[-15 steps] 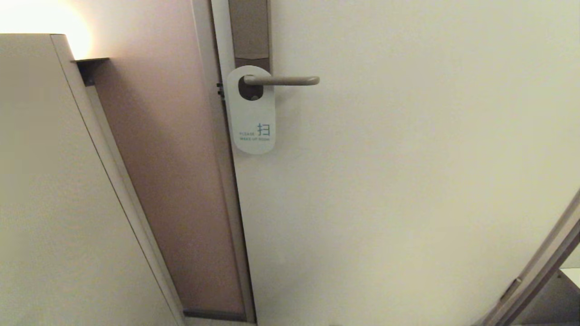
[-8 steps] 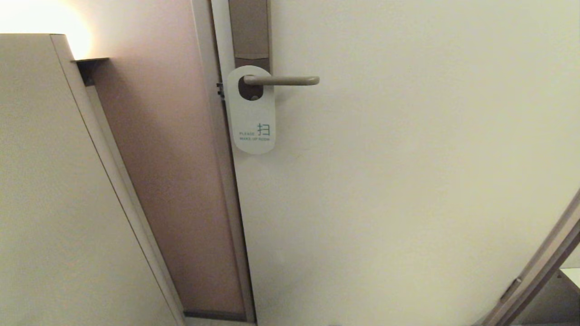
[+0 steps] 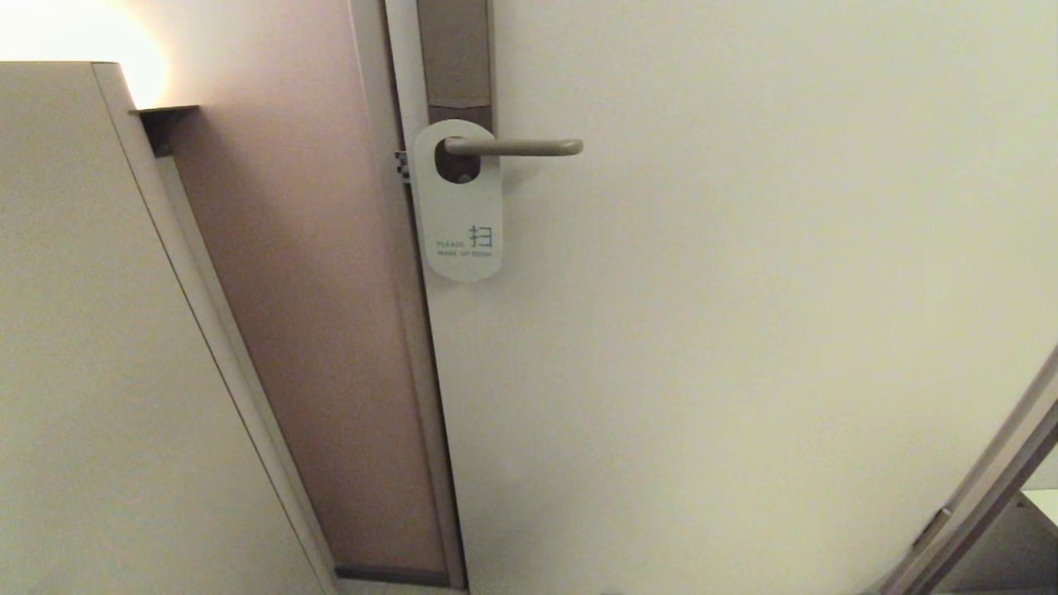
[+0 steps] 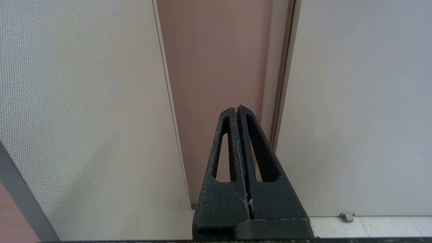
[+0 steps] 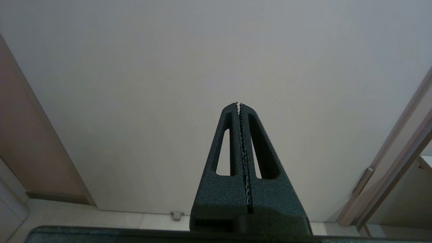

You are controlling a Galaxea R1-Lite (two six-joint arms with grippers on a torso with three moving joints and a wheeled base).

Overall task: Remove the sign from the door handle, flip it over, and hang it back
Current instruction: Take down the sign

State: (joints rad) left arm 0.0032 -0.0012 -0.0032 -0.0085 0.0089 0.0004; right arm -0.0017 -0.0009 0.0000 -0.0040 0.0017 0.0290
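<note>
Sign [image 3: 459,202]: thin, light, likely stiff card; hangs at 6 o'clock from door handle [image 3: 512,147].
Grip: lower edge.
Left gripper [image 4: 238,109]: closed, empty.
Right gripper [image 5: 239,105]: closed, empty.

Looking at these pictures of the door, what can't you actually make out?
- The sign's back face: head view, turned against the door.
- The lock plate's top: cut off by the head view's edge.
- Both arms: outside the head view; only the shut left gripper and right gripper show in their wrist views.
</note>
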